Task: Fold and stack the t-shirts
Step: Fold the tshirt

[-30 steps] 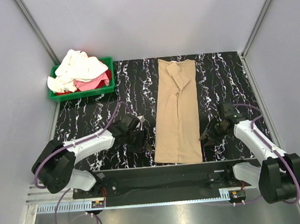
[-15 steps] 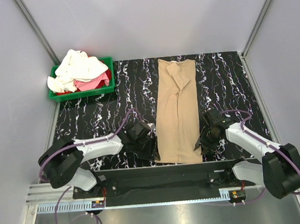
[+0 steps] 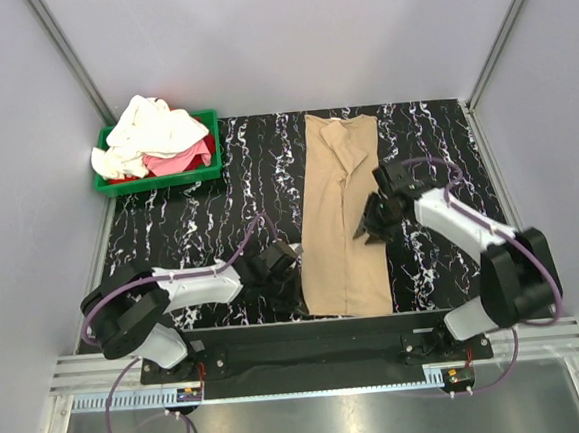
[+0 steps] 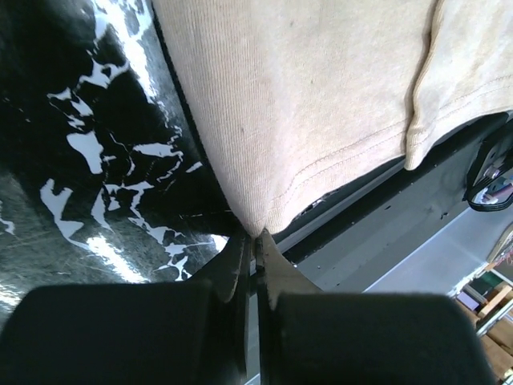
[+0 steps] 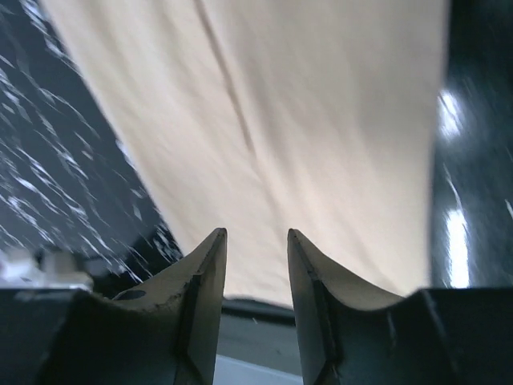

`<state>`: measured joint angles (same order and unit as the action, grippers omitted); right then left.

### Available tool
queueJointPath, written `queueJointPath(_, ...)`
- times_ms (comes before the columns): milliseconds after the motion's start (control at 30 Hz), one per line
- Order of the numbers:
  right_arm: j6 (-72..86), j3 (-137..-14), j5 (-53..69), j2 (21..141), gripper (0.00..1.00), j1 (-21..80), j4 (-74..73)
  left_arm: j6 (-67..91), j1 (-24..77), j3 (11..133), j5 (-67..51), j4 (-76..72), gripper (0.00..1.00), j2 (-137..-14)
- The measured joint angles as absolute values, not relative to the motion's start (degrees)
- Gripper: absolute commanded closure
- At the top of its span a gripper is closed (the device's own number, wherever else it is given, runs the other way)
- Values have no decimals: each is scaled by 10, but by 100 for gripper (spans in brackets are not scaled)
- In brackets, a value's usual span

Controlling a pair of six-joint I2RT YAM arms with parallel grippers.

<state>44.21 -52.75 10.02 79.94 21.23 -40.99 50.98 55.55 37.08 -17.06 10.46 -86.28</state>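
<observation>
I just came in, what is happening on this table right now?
Two robot arms are folding a tan t-shirt, which lies as a long narrow strip on the black table. The left gripper has its fingers shut on the shirt's near left corner. The right gripper hangs open over the shirt's right side. A white t-shirt and a pink t-shirt wait in the green bin.
</observation>
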Motion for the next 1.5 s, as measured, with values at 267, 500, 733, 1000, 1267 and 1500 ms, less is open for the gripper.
queueJointPath(267,400,-710,114,1025,64,218,-279,554,581,325,-153,89,64,-815)
queueJointPath(500,395,-850,110,1200,68,236,-234,552,589,318,-125,166,53,-731)
queueJointPath(733,425,-922,101,1263,68,269,-222,523,576,375,-56,264,50,-624)
queueJointPath(1000,451,-1018,102,1328,67,306,-223,477,465,387,-39,317,47,-556)
queueJointPath(1267,456,-1047,101,1343,62,331,-234,452,448,367,-50,329,47,-595)
queueJointPath(1500,433,-1045,92,1302,62,302,-286,430,447,369,-88,289,48,-625)
